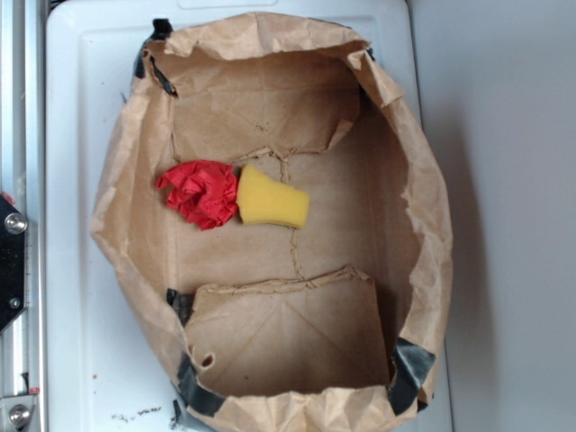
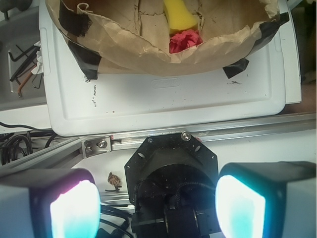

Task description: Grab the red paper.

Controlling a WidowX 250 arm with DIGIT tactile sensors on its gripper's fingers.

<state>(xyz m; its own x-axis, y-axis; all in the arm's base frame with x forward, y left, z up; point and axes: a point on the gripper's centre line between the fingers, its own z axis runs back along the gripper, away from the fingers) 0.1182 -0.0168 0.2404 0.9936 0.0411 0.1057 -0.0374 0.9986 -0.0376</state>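
Note:
The red paper (image 1: 202,192) is a crumpled bright red wad lying on the floor of the open brown paper bag (image 1: 409,189), touching the yellow block (image 1: 270,199) on its right. In the wrist view the red paper (image 2: 184,40) peeks over the bag's near rim, with the yellow block (image 2: 179,15) behind it. My gripper (image 2: 156,208) is open, its two glowing pads (image 2: 74,210) wide apart with nothing between them. It hangs above the robot's black base, well short of the bag. The gripper does not show in the exterior view.
The bag sits on a white plastic lid (image 1: 76,135), its corners patched with black tape (image 2: 83,59). An aluminium rail (image 2: 208,131) runs along the lid's near edge. The black robot base (image 2: 171,168) lies under the gripper. Cables and hex keys (image 2: 22,64) lie at left.

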